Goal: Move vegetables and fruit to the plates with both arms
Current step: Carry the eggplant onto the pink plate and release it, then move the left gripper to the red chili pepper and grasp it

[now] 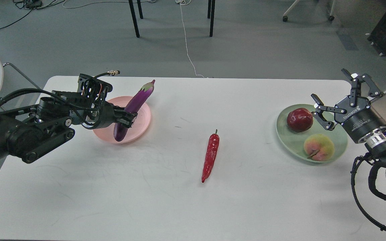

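We take the white table [166, 207] as our landmark. Toward its far left corner sits the pale pink plate [143, 121], round and shallow. Across it lies the eggplant [136, 102], long, glossy and purple, its capped end reaching past the plate's far rim and tilted up, its blunt dark end low over the near rim. Our left gripper [130, 118] reaches in from the table's left edge and is clenched on the eggplant at its lower half, the fingers on either side of the fruit's body.

Near the table's middle the chili pepper [210, 157] lies flat on the bare surface, slim, wrinkled and bright red, its short green stem pointing to the far edge and its tip to the near edge. Nothing touches it.

At the table's right side sits the pale green plate [286, 134], ringed with faint circles. On it rest the apple [299, 119], round and dark red with a gloss, and the peach [318, 147], yellow blushed with pink, a brown stem at its near side. Our right gripper [337, 98] hovers at that plate's right rim, its fingers spread wide and holding nothing, one fingertip just beside the apple.
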`<state>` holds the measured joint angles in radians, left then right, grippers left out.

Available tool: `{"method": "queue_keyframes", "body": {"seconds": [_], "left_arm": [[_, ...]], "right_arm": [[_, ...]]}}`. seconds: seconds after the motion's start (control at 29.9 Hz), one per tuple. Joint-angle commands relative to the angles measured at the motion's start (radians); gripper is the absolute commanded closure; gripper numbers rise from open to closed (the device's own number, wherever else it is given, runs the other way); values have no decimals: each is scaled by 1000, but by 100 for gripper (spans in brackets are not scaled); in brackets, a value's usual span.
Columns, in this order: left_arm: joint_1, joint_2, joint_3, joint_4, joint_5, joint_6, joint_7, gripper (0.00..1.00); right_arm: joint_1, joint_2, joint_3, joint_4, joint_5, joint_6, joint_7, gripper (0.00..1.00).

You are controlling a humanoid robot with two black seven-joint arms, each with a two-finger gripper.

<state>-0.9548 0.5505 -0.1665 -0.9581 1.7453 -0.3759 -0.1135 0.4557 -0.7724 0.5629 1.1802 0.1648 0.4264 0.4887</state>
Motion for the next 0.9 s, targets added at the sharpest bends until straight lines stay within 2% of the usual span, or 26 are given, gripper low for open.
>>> {"method": "queue_keyframes", "body": {"seconds": [0.0,0.2,0.54,0.7,0.74,0.87], "left_arm": [[5,9,1,9,0,0,0,78],[18,9,1,38,0,0,-8,68],[16,6,4,93,14,3,-11,38],[16,9,4,93,10,3,-12,5],[16,9,4,93,11,3,-12,1],[4,9,2,93,10,6,-12,1]], "right_arm": [[0,1,0,1,-1,0,0,3],[-2,2,0,3,-1,0,0,3],[-6,2,-1,3,-1,0,0,3],[-6,2,-1,3,-1,5,0,3],[-6,2,-1,3,-1,5,0,3],[-6,4,-1,3,-1,5,0,3]]}}
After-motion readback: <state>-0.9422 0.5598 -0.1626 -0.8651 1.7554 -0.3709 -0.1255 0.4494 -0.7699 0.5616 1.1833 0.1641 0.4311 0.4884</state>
